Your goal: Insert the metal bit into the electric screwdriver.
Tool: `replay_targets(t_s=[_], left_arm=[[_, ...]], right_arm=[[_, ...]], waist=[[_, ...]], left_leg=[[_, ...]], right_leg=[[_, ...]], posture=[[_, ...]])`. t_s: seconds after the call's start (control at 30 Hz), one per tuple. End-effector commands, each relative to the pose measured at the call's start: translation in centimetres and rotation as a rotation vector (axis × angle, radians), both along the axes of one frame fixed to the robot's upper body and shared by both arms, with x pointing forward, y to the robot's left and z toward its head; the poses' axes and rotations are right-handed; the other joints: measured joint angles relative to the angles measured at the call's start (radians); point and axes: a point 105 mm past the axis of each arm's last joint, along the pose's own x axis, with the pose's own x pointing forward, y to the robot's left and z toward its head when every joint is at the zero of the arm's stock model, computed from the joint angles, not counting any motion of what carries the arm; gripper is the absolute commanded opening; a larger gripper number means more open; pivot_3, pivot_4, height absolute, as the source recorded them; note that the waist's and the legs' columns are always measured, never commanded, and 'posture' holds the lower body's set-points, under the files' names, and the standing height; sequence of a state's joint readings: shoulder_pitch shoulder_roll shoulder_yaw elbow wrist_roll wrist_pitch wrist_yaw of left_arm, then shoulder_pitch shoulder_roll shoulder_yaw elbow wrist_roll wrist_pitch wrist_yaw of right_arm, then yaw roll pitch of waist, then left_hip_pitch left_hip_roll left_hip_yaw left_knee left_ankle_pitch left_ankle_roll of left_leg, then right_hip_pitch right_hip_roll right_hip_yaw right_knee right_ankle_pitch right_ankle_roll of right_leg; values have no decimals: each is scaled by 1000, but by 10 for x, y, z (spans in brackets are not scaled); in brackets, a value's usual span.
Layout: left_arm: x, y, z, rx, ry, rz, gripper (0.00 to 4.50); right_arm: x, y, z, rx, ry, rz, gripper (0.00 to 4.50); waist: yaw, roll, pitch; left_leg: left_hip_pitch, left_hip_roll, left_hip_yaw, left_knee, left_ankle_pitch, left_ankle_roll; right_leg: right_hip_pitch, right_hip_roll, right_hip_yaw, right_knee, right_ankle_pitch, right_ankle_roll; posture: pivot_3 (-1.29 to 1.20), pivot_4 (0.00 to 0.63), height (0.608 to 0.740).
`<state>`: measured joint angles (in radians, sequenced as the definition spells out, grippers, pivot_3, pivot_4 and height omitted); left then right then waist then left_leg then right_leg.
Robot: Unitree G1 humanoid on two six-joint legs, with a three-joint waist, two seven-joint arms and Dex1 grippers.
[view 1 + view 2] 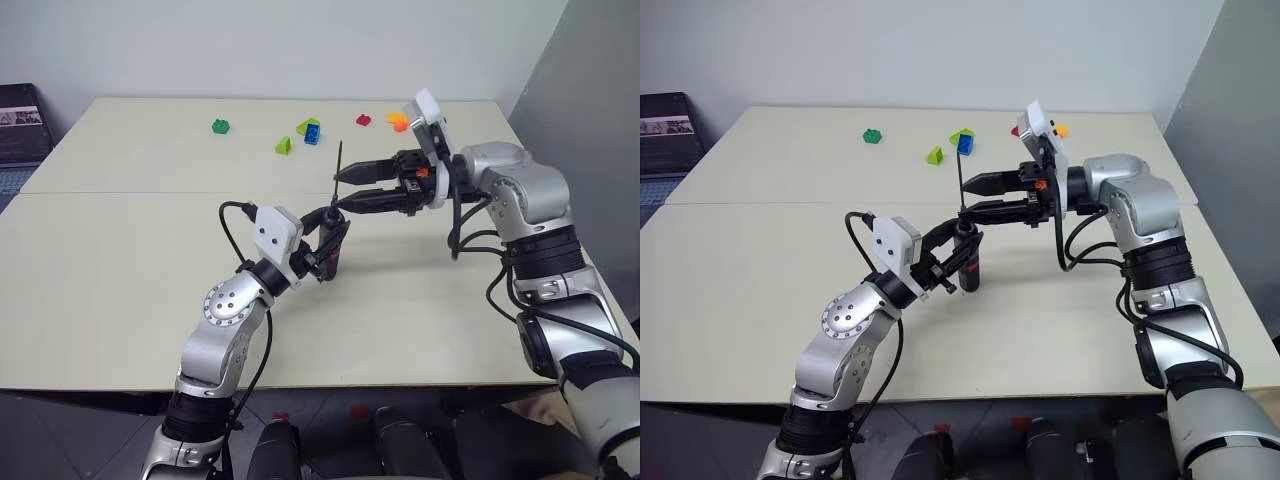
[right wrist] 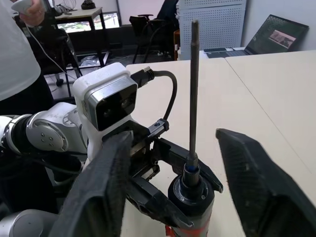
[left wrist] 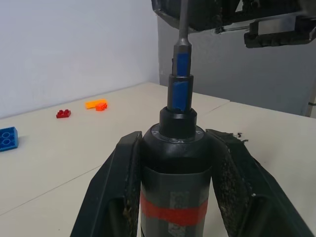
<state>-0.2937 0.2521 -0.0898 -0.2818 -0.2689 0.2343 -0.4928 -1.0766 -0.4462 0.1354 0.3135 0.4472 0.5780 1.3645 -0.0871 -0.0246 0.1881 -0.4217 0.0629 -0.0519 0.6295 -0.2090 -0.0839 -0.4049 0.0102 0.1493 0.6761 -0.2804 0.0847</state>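
My left gripper (image 1: 330,228) is shut on the electric screwdriver (image 1: 333,248), holding it upright over the middle of the table. In the left wrist view the dark body with its red band (image 3: 173,213) sits between both fingers (image 3: 121,182). The thin metal bit (image 2: 193,84) stands straight up out of the screwdriver's tip (image 2: 191,190), with a blue collar (image 3: 180,74) at its base. My right gripper (image 1: 339,190) reaches in from the right and is open. Its fingers (image 2: 116,173) stand on either side of the bit without touching it.
Several small toy bricks lie along the table's far side: green (image 1: 220,126), light green (image 1: 284,146), blue (image 1: 312,135), red (image 1: 363,120) and orange (image 1: 398,122). A person in a white shirt (image 2: 15,44) stands beyond the table in the right wrist view.
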Motion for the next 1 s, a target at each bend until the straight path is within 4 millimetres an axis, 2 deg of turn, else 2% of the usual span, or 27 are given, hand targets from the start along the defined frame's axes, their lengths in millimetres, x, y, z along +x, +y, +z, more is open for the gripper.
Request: replay_targets(t_s=[0.03, 0.13, 0.33, 0.4, 0.47, 0.57, 0.63, 0.7, 0.83, 0.9, 1.0], left_arm=[[3, 6, 4, 9, -13, 28, 1639], [4, 6, 9, 4, -24, 26, 1639], [10, 4, 29, 16, -83, 19, 1639], [16, 6, 39, 104, -140, 40, 1638], [32, 11, 51, 273, -186, 99, 1638], [51, 18, 63, 449, -206, 141, 1638], [60, 19, 64, 562, -184, 112, 1638], [66, 16, 61, 726, -192, 52, 1638], [79, 9, 41, 1026, -193, -73, 1638], [89, 3, 21, 1167, -154, -157, 1638], [96, -5, 6, 1230, -98, -248, 1637]], right_arm=[[-6, -12, 15, 46, -67, -35, 3795], [-9, -21, 15, 47, -94, -65, 4495], [-19, -46, 7, -23, -216, -186, 4500], [-20, -57, 7, -51, -269, -263, 4500], [-26, -73, 8, -85, -341, -349, 4500], [-36, -80, 9, -91, -358, -401, 4500], [-42, -83, 6, -111, -368, -422, 4500], [-48, -88, 3, -147, -380, -441, 4500], [-61, -99, -3, -246, -382, -474, 4500], [-70, -107, -8, -324, -367, -479, 4500], [-74, -114, -11, -385, -353, -502, 4500]], waist=[[0, 0, 0], [1, 0, 0], [4, 0, 0], [3, 0, 0], [6, -1, 0], [11, -1, 1], [11, -1, 1], [11, -1, 1], [16, 0, 1], [24, 0, 1], [31, 0, 2]], left_leg=[[0, 0, 0, 0, 0, 0], [0, 0, 0, 0, 0, 0], [-1, 0, 0, 0, 0, 0], [-1, 0, 0, 0, 0, 0], [-2, 0, 0, 0, 0, 0], [-4, 0, -1, 0, 0, 0], [-4, -1, -1, 0, 0, 0], [-4, -1, 0, -1, 0, 0], [-6, 0, -1, -2, 0, 0], [-7, 0, -1, -2, 0, 0], [-10, 0, 0, -2, 0, 0]], right_leg=[[0, 0, 0, 0, 0, 0], [0, 0, 0, 0, 0, 0], [0, 0, 0, -1, -1, 2], [0, 0, 0, -2, -2, 3], [-1, 0, 0, -2, -2, 4], [-1, 0, -1, -3, -2, 4], [-1, 0, -1, -4, -2, 4], [-1, -1, 0, -5, -2, 4], [-1, -1, -2, -10, -2, 3], [-1, -1, -2, -12, 0, 0], [-3, -1, -2, -14, 0, 0]], posture=[[0, 150, 740], [0, 150, 740], [0, 150, 740], [0, 150, 740], [0, 150, 740], [0, 150, 740], [0, 150, 740], [0, 150, 740], [0, 150, 740], [0, 150, 740], [0, 150, 740]])
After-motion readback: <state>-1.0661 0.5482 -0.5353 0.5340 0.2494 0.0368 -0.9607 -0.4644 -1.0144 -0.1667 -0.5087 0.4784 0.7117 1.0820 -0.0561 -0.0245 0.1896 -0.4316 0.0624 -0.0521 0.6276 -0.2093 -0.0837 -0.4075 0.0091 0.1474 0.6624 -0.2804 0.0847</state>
